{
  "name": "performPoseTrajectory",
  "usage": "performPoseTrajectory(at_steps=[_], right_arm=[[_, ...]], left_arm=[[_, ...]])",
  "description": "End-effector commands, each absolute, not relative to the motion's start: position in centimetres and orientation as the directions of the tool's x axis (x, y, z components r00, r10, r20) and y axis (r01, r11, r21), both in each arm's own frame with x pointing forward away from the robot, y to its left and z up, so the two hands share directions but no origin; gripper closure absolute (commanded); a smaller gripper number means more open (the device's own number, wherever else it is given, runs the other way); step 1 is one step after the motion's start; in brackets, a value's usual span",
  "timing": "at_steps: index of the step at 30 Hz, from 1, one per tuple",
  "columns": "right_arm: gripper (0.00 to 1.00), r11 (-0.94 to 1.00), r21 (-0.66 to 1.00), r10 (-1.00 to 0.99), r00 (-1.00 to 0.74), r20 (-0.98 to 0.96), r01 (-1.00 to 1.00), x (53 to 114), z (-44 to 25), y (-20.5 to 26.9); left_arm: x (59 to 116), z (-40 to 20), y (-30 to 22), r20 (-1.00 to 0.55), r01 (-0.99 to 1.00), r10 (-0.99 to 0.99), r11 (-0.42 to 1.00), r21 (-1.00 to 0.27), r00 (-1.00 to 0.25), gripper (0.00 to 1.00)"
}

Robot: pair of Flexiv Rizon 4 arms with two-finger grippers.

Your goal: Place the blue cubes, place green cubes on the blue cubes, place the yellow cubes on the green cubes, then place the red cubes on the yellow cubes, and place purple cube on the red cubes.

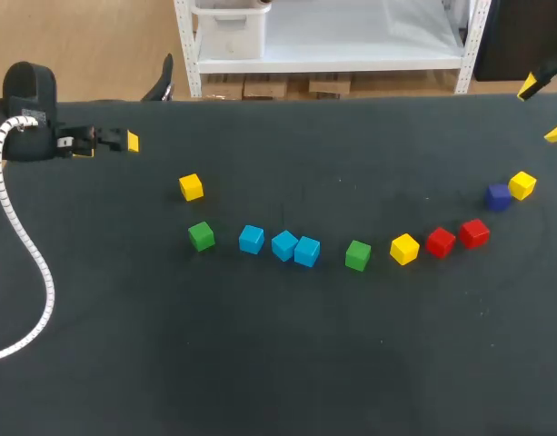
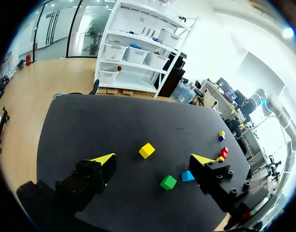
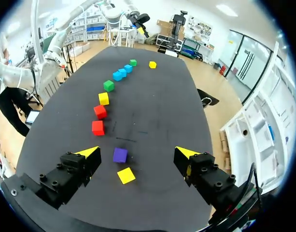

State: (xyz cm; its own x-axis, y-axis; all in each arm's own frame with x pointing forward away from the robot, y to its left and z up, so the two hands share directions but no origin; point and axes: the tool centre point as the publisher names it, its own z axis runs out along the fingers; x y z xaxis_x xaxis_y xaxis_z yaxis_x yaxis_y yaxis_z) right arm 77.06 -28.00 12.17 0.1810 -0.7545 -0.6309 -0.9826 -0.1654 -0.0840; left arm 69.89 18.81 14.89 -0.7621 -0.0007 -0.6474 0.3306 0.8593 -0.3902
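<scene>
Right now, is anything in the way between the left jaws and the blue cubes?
Yes. A yellow cube sits right between the left jaws and the nearest blue cube, with a green cube close beside that blue one. Passing above them would probably work.

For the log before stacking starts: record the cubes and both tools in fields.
blue cubes: three, middle of row
green cubes: two, flanking the blues
yellow cubes: three, spread apart
red cubes: two, side by side
purple cube: beside rightmost yellow
left tool: open, empty
right tool: open, empty
stacks: none
</scene>
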Motion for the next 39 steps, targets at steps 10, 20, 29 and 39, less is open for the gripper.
performPoseTrajectory(at_steps=[10,20,29,39], right_arm=[[0.0,-0.282,-0.001,-0.689,0.203,-0.696,-0.959,77.3,12.2,-28.4],[0.0,-0.282,-0.001,-0.689,0.203,-0.696,-0.959,77.3,12.2,-28.4],[0.0,-0.282,-0.001,-0.689,0.203,-0.696,-0.959,77.3,12.2,-28.4],[0.0,-0.166,-0.103,-0.679,0.19,-0.71,-0.981,74.8,13.1,-27.9]], left_arm=[[69.9,15.0,18.6,-0.644,0.325,0.0,0.863,-0.386,-0.765,0.0],[69.9,15.0,18.6,-0.644,0.325,0.0,0.863,-0.386,-0.765,0.0],[69.9,15.0,18.6,-0.644,0.325,0.0,0.863,-0.386,-0.765,0.0],[69.9,15.0,18.6,-0.644,0.325,0.0,0.863,-0.386,-0.765,0.0]])
